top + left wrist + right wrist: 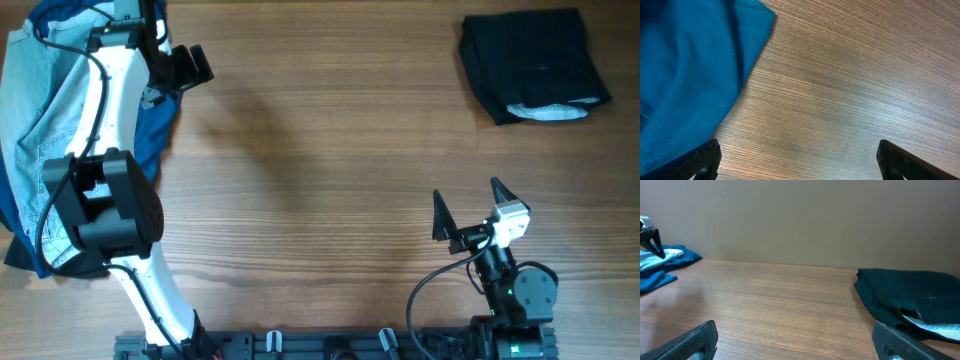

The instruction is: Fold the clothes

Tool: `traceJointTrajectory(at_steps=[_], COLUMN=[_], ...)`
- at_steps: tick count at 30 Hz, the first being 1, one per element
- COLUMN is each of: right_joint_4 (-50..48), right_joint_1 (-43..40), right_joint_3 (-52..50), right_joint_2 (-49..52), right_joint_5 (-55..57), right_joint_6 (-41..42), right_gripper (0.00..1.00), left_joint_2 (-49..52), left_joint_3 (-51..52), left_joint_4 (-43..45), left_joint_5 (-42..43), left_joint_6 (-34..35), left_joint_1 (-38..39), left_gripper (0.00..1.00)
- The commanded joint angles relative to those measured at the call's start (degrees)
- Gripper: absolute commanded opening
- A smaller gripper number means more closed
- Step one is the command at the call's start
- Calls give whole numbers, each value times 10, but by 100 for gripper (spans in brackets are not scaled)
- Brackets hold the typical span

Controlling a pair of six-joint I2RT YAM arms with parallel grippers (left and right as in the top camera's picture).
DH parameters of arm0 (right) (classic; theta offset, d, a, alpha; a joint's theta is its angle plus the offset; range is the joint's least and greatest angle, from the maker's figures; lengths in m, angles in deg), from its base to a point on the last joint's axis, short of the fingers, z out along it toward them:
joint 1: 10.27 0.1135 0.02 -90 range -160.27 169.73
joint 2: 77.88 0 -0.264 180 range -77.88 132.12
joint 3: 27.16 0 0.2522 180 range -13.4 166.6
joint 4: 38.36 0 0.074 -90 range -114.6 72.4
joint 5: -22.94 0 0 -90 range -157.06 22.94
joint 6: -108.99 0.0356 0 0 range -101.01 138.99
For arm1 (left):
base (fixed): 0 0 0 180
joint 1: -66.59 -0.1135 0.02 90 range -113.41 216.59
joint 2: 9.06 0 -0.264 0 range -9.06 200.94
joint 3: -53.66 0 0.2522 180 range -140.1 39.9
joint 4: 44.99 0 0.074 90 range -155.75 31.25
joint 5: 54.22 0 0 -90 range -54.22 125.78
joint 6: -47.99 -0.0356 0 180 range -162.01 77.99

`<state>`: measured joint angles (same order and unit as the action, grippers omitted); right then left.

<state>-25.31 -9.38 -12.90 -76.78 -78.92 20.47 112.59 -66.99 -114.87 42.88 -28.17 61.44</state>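
Clothes lie in two groups, well apart, on the wooden table [320, 150]. At the left edge, light-blue denim shorts [35, 110] form a loose, unfolded heap. A dark-blue garment [160, 135] shows along the right side of the heap and under its near end. The left arm [110, 200] extends from the near edge of the table over this heap toward the far side. The left gripper [185, 70] is at the far right border of the heap, where blue cloth meets bare wood. Its jaws stand wide apart and hold nothing. In the left wrist view, one finger overlaps the edge of the dark-blue garment, and contact cannot be determined; bare wood lies between the two fingers. The right gripper [466, 188] is at the near right, above its base, and points toward the far side. Its jaws are also spread wide and are empty. The black shorts [532, 62] lie at the far right corner as a compact, roughly rectangular bundle. A pale inner waistband [548, 112] shows along their near edge. In the right wrist view, the black shorts lie ahead and to the right, clear of both fingers.
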Motion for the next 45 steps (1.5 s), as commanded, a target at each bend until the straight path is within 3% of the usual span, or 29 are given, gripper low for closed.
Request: traceJointTrajectory(at_steps=[1,22,26,32,40,45], right_joint_4=[-1,-1,-1,-1,-1,-1], right_joint_1=[2,2,2,2,2,2], right_joint_3=[-2,-2,-2,-2,-2,-2], right_joint_2=[-8,-8,-8,-8,-8,-8], right_joint_5=[9,9,9,9,9,9], right_joint_6=[9,9,9,9,9,9], right_gripper=[100,100,100,100,100,100], left_joint_2=[8,7,-13,-106,-237,-328], left_joint_3=[-10,-10,-10,-10,-10,11], left_joint_4=[2,-3,-10,29,60,60], left_joint_5=[-3,-3,27,33,33,33], left_joint_6=[-1,-1,1,-6,-87,-90], left_joint_1=[2,-1,-1,3,1,1], left_gripper=[100,100,100,100,100,100])
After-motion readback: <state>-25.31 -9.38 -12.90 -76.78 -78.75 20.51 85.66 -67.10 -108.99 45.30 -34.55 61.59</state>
